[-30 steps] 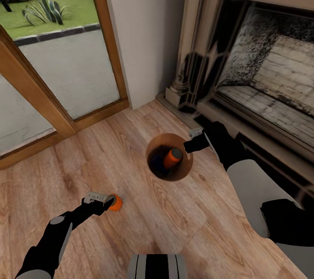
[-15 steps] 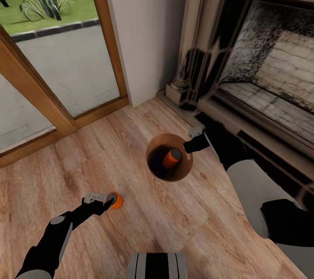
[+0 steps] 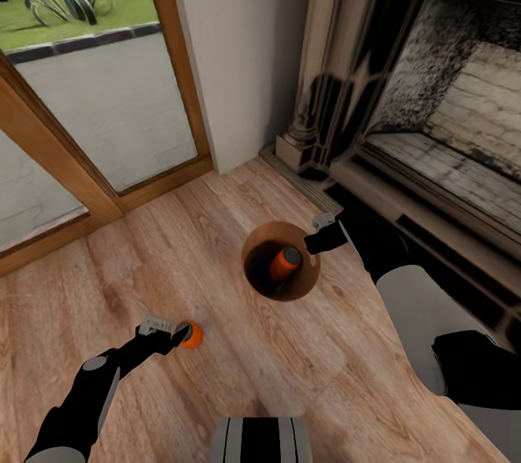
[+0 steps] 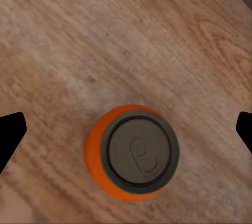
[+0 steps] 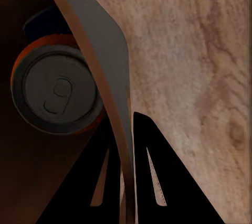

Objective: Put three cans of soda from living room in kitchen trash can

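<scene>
We see the fireplace (image 3: 434, 108) beyond our right gripper (image 3: 318, 237), whose fingers pinch the bin (image 3: 307, 282) rim; an orange can (image 3: 284, 265) leans inside. Our left gripper (image 3: 168, 333) hangs spread wide above a second can (image 4: 132, 151), upright on the floor (image 3: 217, 376).

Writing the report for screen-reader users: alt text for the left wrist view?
An upright bright orange soda can with a grey pull-tab top stands on light wood floor, seen from above, between the open left gripper's two black fingertips.
</scene>
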Controlling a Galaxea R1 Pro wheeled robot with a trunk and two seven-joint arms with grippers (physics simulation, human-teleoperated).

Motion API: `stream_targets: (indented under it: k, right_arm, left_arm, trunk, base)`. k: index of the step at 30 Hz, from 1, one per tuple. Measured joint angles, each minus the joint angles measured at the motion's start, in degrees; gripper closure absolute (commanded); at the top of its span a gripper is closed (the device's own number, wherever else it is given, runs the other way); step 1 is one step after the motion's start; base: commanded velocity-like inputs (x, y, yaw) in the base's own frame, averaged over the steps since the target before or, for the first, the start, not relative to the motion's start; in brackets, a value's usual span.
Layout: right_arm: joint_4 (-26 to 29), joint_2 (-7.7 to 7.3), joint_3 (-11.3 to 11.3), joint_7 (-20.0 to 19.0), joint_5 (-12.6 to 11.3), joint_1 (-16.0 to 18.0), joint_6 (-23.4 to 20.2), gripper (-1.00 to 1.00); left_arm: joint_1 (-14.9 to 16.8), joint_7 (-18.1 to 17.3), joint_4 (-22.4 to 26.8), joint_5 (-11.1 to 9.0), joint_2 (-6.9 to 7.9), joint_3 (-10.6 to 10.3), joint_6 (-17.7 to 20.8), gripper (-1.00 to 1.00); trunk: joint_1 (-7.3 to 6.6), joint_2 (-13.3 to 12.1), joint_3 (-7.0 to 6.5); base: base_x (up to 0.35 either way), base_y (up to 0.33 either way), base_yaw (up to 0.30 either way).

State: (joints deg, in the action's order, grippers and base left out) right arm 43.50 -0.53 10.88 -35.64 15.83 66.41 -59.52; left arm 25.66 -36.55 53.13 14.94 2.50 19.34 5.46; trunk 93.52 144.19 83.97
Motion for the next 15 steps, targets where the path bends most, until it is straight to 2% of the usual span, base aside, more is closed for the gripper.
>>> stream_targets:
  k: [8,15]
  right_arm:
    - [0.0,-0.01,0.0,0.0,-0.1,-0.1,0.0,1.0]
    - [0.1,-0.01,0.0,0.0,0.1,-0.2,0.0,1.0]
  left_arm:
    - [0.0,0.1,0.0,0.0,-0.01,0.0,0.1,-1.0]
    - [0.0,0.4,-0.6,0.0,-0.04,-0.1,0.2,-1.0]
  trunk:
    - [0.0,0.0,0.0]
    - [0.19,0.1,1.55]
  base:
    - [0.01,0.0,0.0]
    - [0.0,0.0,0.0]
